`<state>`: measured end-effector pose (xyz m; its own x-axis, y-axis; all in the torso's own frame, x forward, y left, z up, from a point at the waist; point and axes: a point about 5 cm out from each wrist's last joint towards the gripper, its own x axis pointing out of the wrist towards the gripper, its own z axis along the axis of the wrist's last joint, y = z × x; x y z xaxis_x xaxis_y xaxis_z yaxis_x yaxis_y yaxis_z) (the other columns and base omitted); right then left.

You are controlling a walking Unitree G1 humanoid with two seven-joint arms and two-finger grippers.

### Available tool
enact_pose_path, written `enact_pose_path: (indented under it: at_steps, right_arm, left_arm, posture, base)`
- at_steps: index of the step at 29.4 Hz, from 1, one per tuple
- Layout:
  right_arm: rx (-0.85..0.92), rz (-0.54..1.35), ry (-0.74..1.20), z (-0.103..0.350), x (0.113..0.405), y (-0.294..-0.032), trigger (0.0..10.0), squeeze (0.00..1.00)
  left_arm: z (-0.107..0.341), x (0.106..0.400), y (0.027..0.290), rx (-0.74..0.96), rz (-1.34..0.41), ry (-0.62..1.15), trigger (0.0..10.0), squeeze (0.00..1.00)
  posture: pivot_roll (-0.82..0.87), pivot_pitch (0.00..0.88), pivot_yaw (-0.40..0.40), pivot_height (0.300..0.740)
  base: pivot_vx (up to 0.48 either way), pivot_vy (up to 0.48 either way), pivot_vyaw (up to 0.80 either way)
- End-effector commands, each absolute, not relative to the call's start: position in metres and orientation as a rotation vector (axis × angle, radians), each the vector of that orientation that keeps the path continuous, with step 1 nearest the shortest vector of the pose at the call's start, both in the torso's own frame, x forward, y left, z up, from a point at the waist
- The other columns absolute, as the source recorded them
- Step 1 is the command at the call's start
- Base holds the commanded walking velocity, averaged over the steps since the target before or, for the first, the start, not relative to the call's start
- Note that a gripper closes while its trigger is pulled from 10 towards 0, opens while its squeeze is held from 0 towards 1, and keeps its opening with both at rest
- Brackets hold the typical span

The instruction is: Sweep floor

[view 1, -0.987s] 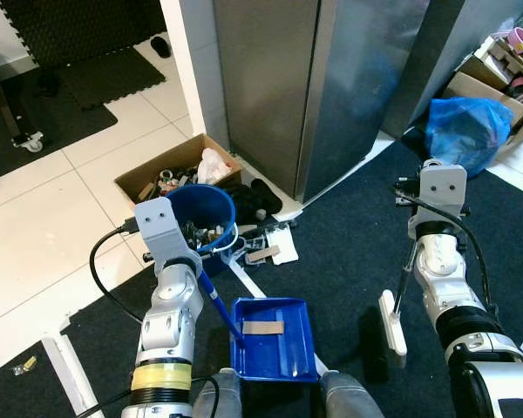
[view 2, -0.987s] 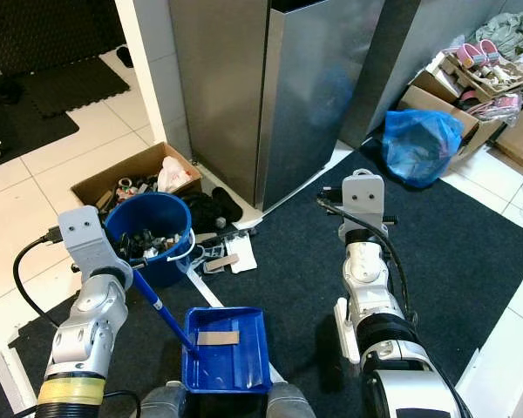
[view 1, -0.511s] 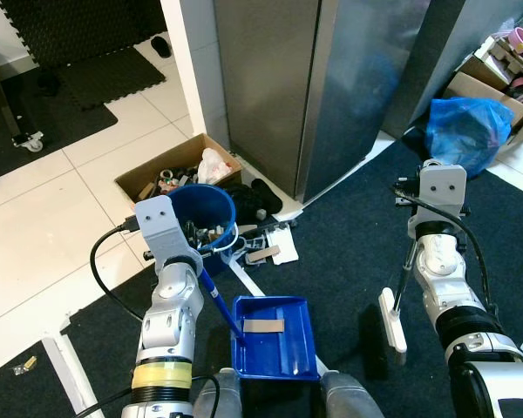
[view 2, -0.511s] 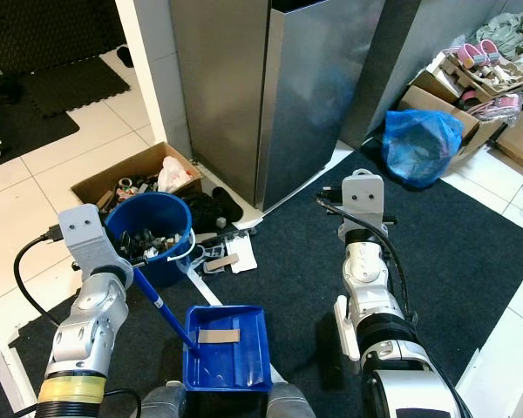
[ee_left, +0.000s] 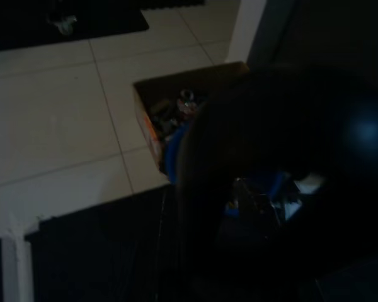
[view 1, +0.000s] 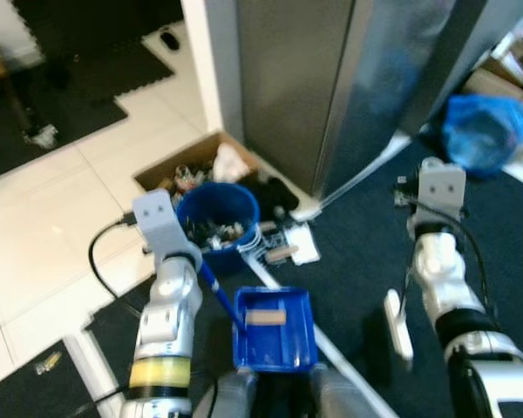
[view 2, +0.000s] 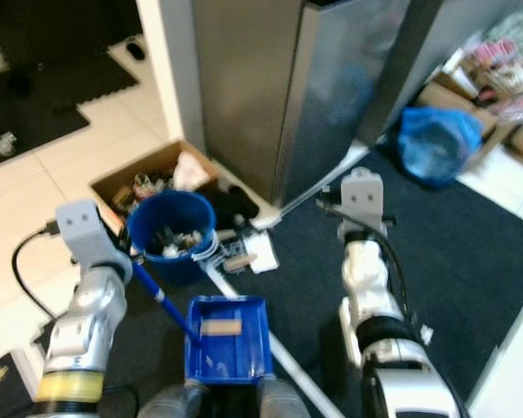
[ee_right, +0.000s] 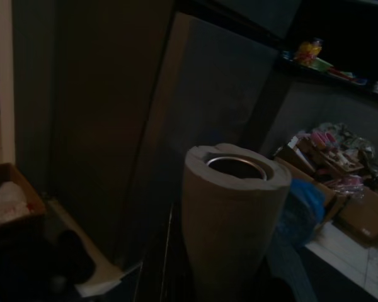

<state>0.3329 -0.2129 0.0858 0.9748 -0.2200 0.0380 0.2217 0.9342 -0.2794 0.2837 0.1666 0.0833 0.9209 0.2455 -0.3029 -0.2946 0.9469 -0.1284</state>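
Observation:
A blue dustpan (view 1: 275, 340) hangs low in front of me with a flat scrap of cardboard (view 1: 263, 317) lying in it. Its blue handle (view 1: 215, 293) runs up into my left gripper (view 1: 200, 266), which is shut on it. On the right, a white brush head (view 1: 397, 325) hangs just above the dark carpet under a thin rod (view 1: 407, 280) held by my right gripper (view 1: 413, 246). The right wrist view shows the beige end of the brush handle (ee_right: 233, 214) close up. A blue bucket (view 1: 216, 214) full of rubbish stands just beyond the dustpan.
A cardboard box (view 1: 192, 171) of junk sits behind the bucket, against a tall steel cabinet (view 1: 314, 87). Paper scraps (view 1: 289, 249) and a black shoe lie at the cabinet's foot. A blue bag (view 1: 488, 131) and more boxes stand at the far right. White tiles stretch away left.
The whole picture has shifted and blurred, so the camera has moved. Both arms keep their hold, and the cardboard scrap still lies in the dustpan.

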Motion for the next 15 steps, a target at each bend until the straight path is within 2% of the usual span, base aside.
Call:
enact_pose_path:
  at_steps: [1,15]
  right_arm:
    - [-0.286,-0.228,-0.042,0.0924,0.3351,-0.2126,10.0,0.0]
    - [-0.284,-0.23,-0.042,0.0922,0.3351,-0.213,10.0,0.0]
  left_arm:
    - [0.0873,0.2843,0.1647,-0.18,0.268,0.265,10.0,0.0]
    - [0.0874,0.2852,0.1635,-0.17,0.262,0.268,10.0,0.0]
  posture:
    - [0.04,0.03,-0.018,0.74]
    - [0.04,0.031,-0.018,0.74]
  base:
    - [0.0,0.0,0.0]
    - [0.0,0.0,0.0]
